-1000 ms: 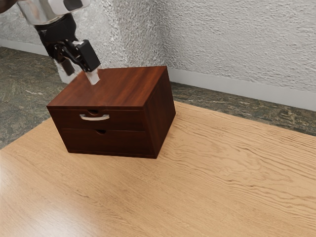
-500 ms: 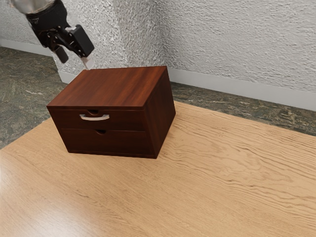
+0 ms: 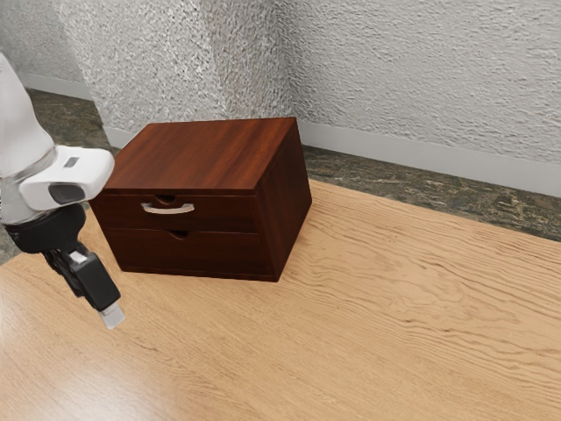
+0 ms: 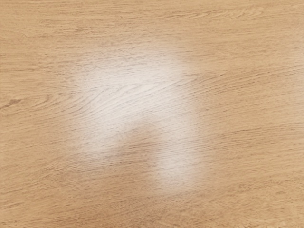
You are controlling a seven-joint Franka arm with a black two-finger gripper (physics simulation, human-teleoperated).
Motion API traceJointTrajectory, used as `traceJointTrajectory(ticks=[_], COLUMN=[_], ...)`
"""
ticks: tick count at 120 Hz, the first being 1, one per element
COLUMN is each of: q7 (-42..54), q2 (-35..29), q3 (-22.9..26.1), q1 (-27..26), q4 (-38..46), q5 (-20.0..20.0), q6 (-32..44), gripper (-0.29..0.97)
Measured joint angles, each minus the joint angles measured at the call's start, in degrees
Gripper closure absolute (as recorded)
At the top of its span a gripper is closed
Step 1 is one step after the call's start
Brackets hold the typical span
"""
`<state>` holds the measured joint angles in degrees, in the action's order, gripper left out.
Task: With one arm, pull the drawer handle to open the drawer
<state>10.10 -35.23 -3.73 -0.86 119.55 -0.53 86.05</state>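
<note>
Most of arm (image 3: 22, 149) cropped; tool (image 3: 111, 316) seemingly low over table (image 3: 368, 333).

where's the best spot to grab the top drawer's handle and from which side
Grip the silver handle at mid-bar, approaching from the front of the cabinet. The bar lies level and stands off the drawer, so it can be taken from above and below.

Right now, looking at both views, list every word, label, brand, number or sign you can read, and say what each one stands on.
There is no readable text in either view.
Drawer cabinet: plain dark wood, no label or number.
Drawer handle: pale and bare, no marking.
Table: wood grain alone.
Arm: white casing with dark patches, which are not letters.
</note>
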Motion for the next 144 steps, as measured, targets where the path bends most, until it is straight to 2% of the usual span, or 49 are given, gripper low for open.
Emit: traceJointTrajectory(ticks=[10,23,36,63,76,104,118,144], q7=[5.6,15.3,24.6,39.5,46.3,58.2,61.4,61.5], q2=[0.2,4.1,6.4,6.6,6.4,4.9,5.5,6.6], q3=[0.1,-0.6,-1.6,-3.8,-6.0,-7.1,-7.5,-7.9], q1=[0.4,1.0,1.1,0.7,0.4,0.5,0.9,1.1], q4=[2.4,2.2,2.2,4.7,6.6,9.6,9.7,9.6], q5=[2.9,6.7,8.9,6.6,6.3,9.6,10.0,8.7], q6=[4.2,9.4,14.0,26.6,30.3,33.2,34.2,35.7], gripper=[0.0,0.0,0.0,0.0,0.0,0.0,0.0,0.0])
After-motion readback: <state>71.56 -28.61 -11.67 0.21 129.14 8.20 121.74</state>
